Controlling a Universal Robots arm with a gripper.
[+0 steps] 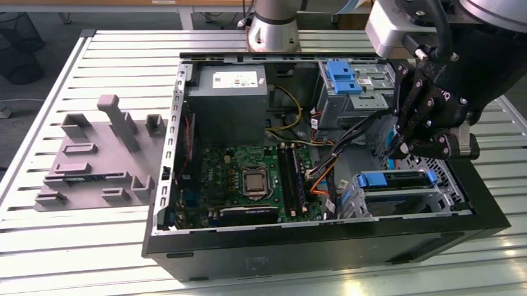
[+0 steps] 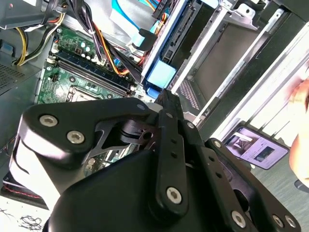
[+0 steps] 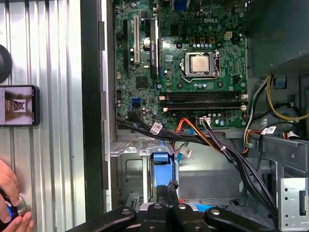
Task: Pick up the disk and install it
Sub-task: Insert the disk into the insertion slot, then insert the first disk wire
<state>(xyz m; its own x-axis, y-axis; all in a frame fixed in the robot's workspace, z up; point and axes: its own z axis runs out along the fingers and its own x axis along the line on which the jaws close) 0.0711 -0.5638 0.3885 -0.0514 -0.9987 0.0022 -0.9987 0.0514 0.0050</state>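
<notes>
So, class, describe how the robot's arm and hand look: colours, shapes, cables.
The arm is a smooth, round, silver-grey tube. A thick black cable curves along its wrist end. The hand is matt black, built from flat bars hinged together into a linkage and dotted with round silver screw heads.

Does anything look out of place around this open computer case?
A black smartphone lies on the slatted metal table beside the black case, a person's hand near it; neither belongs in the work area. Nothing looks damaged.
</notes>
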